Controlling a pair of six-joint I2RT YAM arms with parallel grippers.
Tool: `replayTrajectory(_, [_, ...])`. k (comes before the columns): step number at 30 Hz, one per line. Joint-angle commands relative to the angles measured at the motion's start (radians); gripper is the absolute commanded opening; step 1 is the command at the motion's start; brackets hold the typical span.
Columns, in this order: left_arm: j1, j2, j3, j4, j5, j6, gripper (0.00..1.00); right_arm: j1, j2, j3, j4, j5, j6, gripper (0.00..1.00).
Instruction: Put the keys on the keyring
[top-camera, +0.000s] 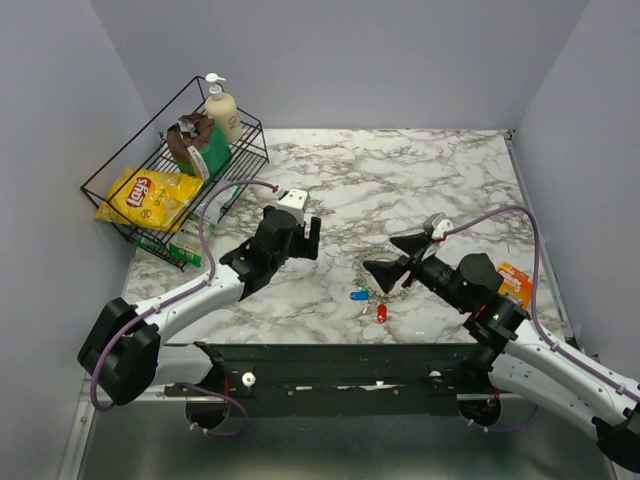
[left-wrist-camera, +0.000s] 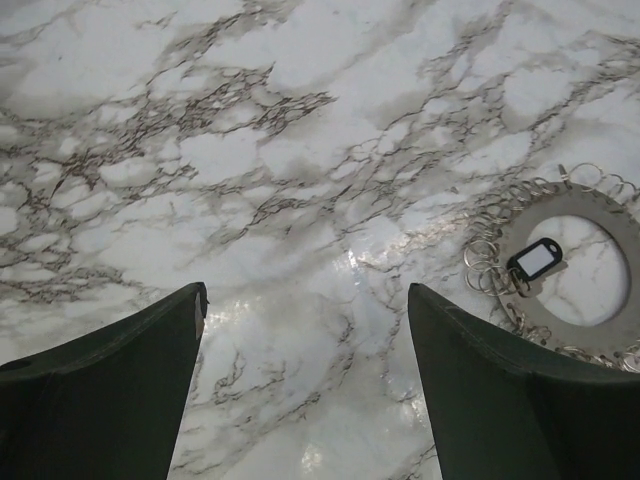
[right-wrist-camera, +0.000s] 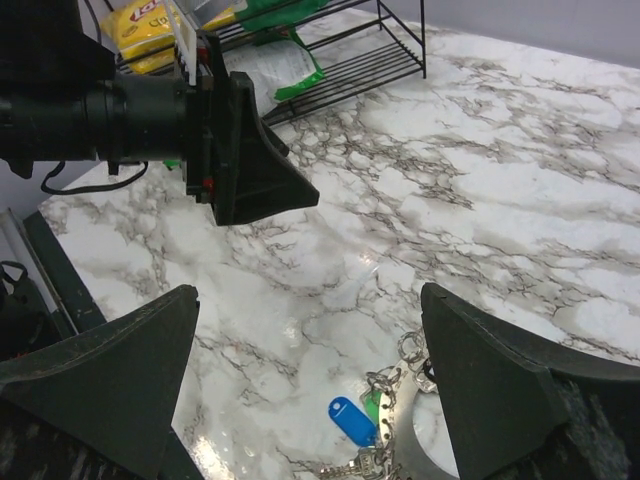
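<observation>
Left gripper (left-wrist-camera: 305, 295) and right gripper (right-wrist-camera: 305, 295) hang open and empty either side of the toothed grey metal keyring (left-wrist-camera: 585, 207); next, probably, pinching the tiny blue-headed key (right-wrist-camera: 350, 420) beside it.

One legible marking is recorded: the red Lay's brand emblem on the yellow chip bag (top-camera: 150, 197), which lies at the front left end of the wire rack (top-camera: 243, 160). The right wrist view shows that emblem only in part. Print on the brown pouch (top-camera: 190, 140) and the pump bottle (top-camera: 224, 112) in the same rack is too small to read.
</observation>
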Motion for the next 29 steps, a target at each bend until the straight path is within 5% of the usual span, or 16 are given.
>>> replayTrajectory(1, [0.003,0.029,0.022,-0.082,-0.096,-0.086,0.9,-0.005,0.008,0.041,-0.018,0.025,0.015,1.0])
replayTrajectory(24, [0.002,-0.418,-0.265,0.17,-0.18,-0.074,0.9,-0.005,0.053,0.075,-0.058,-0.001,0.019,1.0])
replayTrajectory(29, [0.002,-0.487,-0.32,0.231,-0.158,-0.065,0.97,-0.005,0.037,0.075,-0.054,0.005,0.025,1.0])
